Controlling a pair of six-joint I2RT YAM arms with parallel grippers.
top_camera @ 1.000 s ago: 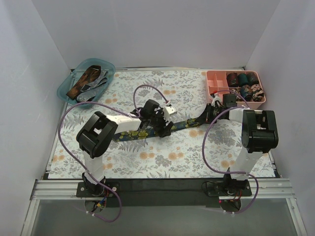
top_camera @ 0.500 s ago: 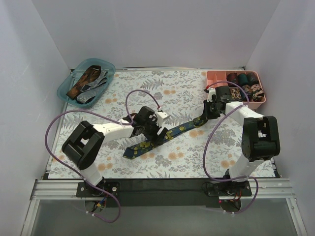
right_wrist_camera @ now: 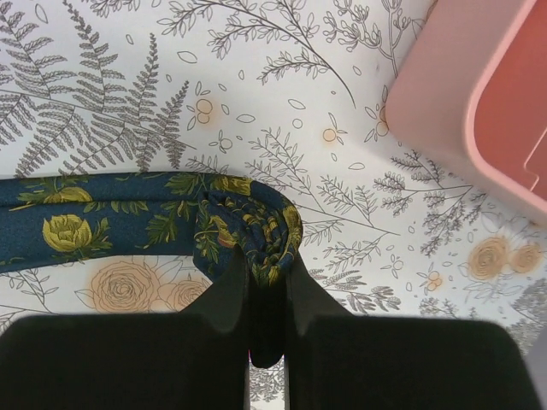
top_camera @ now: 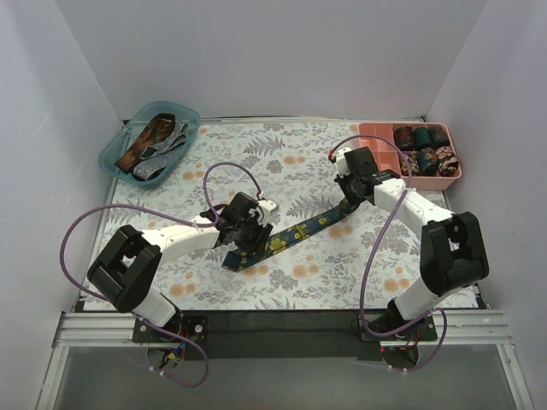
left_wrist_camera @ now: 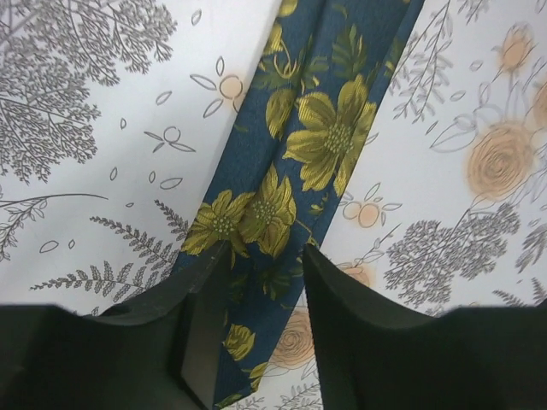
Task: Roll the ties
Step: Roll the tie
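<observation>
Top view: a navy tie with yellow flowers [top_camera: 295, 232] is laid out across the floral tabletop [top_camera: 325, 273]. It is now slanted from 7 to 1 o'clock, where a second ago it was nearly level, so it appears drawn out ready for rolling. A blue bin [top_camera: 114, 156] of loose ties [top_camera: 154, 141] is seen at 10 o'clock and a pink tray [top_camera: 376, 141] of rolled ties [top_camera: 423, 145] at 2 o'clock, with white walls around. Left wrist view: the left jaws are closing, straddling the tie's wide end. Right wrist view: the right jaws are clamped on the narrow end, which is curled into a first fold.
</observation>
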